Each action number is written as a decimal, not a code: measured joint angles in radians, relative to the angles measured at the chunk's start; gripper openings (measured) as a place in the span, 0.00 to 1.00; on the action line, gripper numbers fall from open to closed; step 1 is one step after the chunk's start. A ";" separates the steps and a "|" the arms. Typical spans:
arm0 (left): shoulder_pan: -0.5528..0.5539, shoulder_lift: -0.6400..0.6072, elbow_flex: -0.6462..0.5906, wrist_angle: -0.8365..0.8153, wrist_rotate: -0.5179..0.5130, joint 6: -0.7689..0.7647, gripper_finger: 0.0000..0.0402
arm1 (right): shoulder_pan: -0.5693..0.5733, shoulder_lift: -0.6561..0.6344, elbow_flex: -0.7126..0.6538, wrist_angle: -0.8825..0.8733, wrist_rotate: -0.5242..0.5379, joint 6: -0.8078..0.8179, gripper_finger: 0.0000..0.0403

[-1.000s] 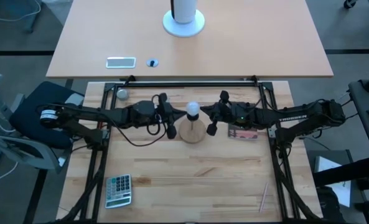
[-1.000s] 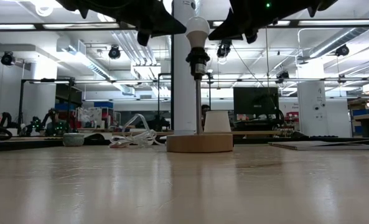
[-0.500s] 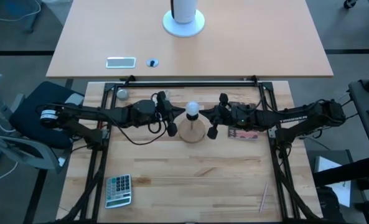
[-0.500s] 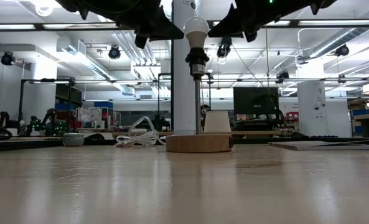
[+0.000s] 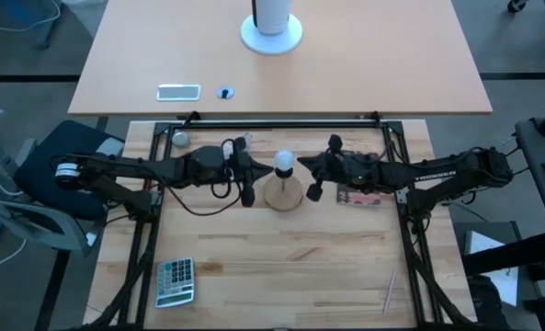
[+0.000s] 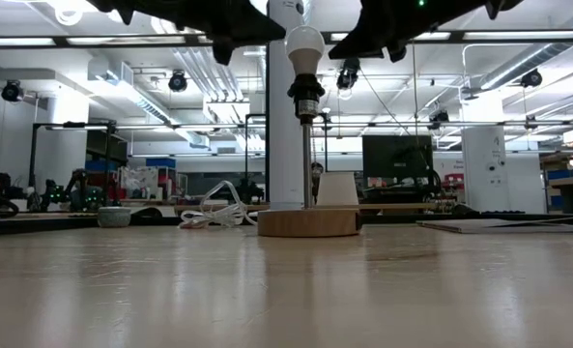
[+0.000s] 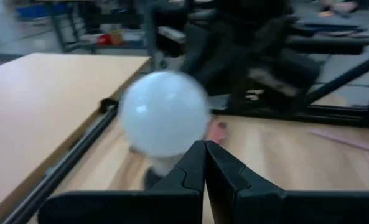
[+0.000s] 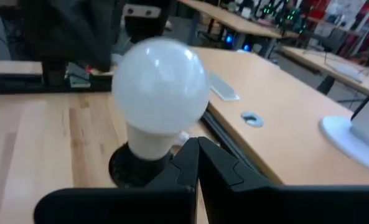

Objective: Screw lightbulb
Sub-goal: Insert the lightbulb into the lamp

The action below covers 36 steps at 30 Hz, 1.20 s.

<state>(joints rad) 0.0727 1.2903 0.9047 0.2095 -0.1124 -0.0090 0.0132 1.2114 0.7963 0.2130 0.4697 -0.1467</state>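
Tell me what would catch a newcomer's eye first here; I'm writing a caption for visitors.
The white lightbulb stands out, seated in a dark socket atop a thin post that rises from a round wooden stand at mid-table. The left gripper and right gripper flank it, fingers shut, neither touching the bulb. A calculator lies near the table's front left corner.

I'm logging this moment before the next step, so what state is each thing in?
lightbulb: upright in the socket atop the stand, unlit, not gripped.
wooden disc stand: upright on the table.
left gripper: jaws shut, empty, beside the bulb.
right gripper: jaws shut, empty, at the bulb's other side.
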 joint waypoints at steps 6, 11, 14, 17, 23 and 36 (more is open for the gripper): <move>0.001 0.003 0.000 0.019 -0.037 0.000 0.00 | 0.000 0.000 0.000 0.048 -0.030 -0.037 0.01; 0.002 0.003 0.000 0.017 -0.062 0.000 0.00 | 0.000 0.000 0.000 0.051 -0.059 -0.037 0.01; 0.002 0.003 0.000 0.019 -0.063 0.000 0.00 | 0.000 0.000 0.000 0.053 -0.069 -0.037 0.01; 0.002 0.003 0.000 0.018 -0.069 0.000 0.00 | 0.002 0.000 0.000 0.054 -0.083 -0.029 0.01; 0.002 0.003 0.000 0.014 -0.140 0.000 0.00 | 0.009 0.000 0.000 0.054 -0.113 0.002 0.01; 0.013 -0.019 0.000 0.032 -0.200 0.094 0.00 | 0.053 0.001 0.001 0.029 -0.104 0.017 0.01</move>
<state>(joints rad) 0.0861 1.2714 0.9051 0.2414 -0.3124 0.0847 0.0659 1.2121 0.7971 0.2425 0.3654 -0.1298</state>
